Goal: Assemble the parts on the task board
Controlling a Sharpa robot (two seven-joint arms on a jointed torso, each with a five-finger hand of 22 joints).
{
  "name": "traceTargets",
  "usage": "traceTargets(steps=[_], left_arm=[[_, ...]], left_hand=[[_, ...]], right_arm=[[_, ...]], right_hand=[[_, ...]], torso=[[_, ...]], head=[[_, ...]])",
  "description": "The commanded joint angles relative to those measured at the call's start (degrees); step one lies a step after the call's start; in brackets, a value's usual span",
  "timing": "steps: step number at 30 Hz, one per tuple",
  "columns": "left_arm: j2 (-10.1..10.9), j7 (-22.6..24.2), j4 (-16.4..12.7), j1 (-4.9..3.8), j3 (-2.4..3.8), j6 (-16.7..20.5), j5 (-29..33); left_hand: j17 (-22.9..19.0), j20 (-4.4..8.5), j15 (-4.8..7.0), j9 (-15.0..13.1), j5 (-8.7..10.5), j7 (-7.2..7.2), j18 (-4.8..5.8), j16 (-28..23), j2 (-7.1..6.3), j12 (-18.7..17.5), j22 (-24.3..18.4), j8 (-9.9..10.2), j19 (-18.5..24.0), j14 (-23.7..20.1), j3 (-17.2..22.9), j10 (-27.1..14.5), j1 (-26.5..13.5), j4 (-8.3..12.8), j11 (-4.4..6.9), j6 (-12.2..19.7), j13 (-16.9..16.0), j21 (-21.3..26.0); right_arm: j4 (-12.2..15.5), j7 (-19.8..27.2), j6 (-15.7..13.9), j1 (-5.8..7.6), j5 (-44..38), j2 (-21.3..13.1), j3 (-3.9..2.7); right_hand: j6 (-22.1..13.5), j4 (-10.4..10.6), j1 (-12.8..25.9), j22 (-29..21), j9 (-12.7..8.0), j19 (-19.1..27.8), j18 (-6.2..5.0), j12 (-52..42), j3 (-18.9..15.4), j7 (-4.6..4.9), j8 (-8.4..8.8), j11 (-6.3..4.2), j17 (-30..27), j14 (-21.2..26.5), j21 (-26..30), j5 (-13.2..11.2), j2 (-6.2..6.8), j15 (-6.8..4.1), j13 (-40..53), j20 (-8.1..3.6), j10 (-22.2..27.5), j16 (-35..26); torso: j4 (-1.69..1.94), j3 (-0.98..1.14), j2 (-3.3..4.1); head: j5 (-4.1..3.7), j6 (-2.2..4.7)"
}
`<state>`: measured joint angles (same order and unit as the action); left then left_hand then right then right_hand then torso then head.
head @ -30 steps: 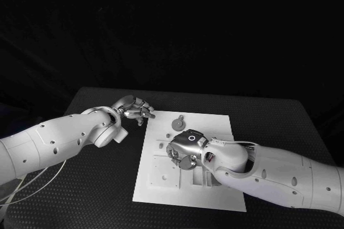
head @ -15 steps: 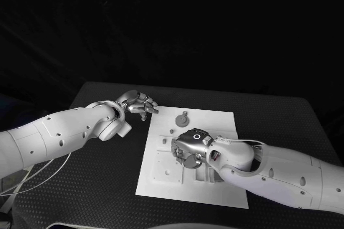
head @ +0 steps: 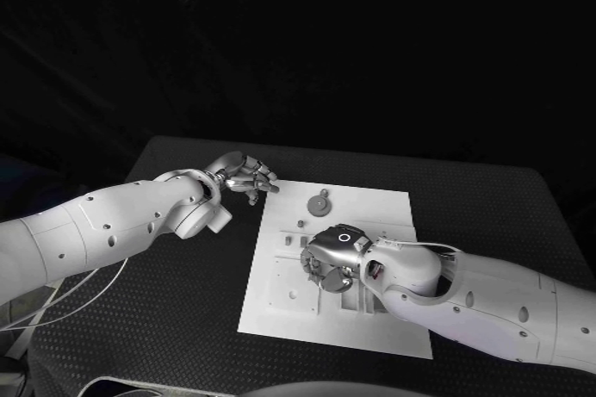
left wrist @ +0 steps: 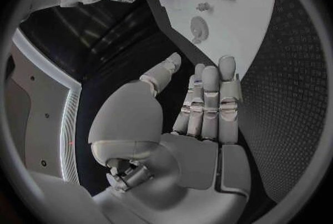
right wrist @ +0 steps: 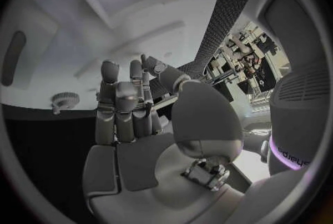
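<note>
The white task board (head: 388, 209) lies in the middle of the black table. A grey round part (head: 319, 206) with a small tab lies near its far edge, also seen in the left wrist view (left wrist: 198, 26). My left hand (head: 245, 177) hovers just off the board's far left corner, with its fingers (left wrist: 208, 96) stretched out and nothing in them. My right hand (head: 325, 263) is low over the middle of the board, above its slots and recesses. Its fingers (right wrist: 125, 101) are curled, the thumb bent in towards their tips and the palm bare. A small gear (right wrist: 64, 101) lies on the board beside these fingers.
Recessed slots (head: 368, 298) and small holes (head: 291, 298) mark the near half of the board. Black table surface (head: 497, 216) surrounds the board on all sides. A thin white cable (head: 75, 298) hangs under my left arm.
The camera has shifted a little, moving the whole picture. My left hand's fingers have stayed still by the board's corner. The right hand stays over the board's middle.
</note>
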<state>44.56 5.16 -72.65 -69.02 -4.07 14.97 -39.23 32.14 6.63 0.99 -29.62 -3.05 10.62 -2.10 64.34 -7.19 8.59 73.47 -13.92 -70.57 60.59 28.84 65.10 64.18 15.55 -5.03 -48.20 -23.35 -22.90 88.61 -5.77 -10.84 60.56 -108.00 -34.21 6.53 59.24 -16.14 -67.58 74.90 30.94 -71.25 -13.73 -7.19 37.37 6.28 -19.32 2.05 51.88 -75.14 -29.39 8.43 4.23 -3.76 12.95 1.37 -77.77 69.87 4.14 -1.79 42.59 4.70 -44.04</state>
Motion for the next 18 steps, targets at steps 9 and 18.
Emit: traceTargets(steps=[9, 18], left_arm=[[-0.06, 0.28, -0.1, -0.06, 0.04, -0.3, -0.04], [-0.05, 0.21, -0.17, -0.06, 0.04, -0.36, -0.04]], left_hand=[[0.07, 0.03, 0.06, 0.09, 0.22, 0.31, -4.55, -0.23, 0.08, 0.35, 0.09, -0.38, -0.29, 0.41, -0.25, -0.71, -0.36, -0.04, -0.29, -0.01, -0.09, 0.32], [0.08, 0.02, 0.06, 0.1, 0.22, 0.31, -4.55, -0.24, 0.08, 0.36, 0.11, -0.39, -0.3, 0.4, -0.26, -0.74, -0.38, -0.05, -0.3, 0.01, -0.1, 0.35]], right_arm=[[-0.79, 0.82, 0.79, -0.43, -0.24, 0.64, 0.04], [-1.42, 0.67, 2.09, -0.48, -0.63, 0.86, 0.13]], right_hand=[[0.44, -0.22, 0.14, 1.33, 0.13, 0.04, -1.27, 0.31, 0.24, -0.05, -0.09, 0.14, -0.09, 0.1, -0.31, 0.21, -0.59, -0.4, 0.17, -0.54, -0.15, 0.31], [0.43, -0.24, 0.16, 1.33, 0.17, 0.06, -1.27, 0.34, 0.24, -0.04, -0.08, 0.14, -0.11, 0.11, -0.33, 0.21, -0.6, -0.4, 0.23, -0.54, -0.14, 0.31]], torso=[[0.03, 0.04, 0.0], [-0.04, 0.06, 0.0]], head=[[0.73, -0.43], [0.82, -0.51]])
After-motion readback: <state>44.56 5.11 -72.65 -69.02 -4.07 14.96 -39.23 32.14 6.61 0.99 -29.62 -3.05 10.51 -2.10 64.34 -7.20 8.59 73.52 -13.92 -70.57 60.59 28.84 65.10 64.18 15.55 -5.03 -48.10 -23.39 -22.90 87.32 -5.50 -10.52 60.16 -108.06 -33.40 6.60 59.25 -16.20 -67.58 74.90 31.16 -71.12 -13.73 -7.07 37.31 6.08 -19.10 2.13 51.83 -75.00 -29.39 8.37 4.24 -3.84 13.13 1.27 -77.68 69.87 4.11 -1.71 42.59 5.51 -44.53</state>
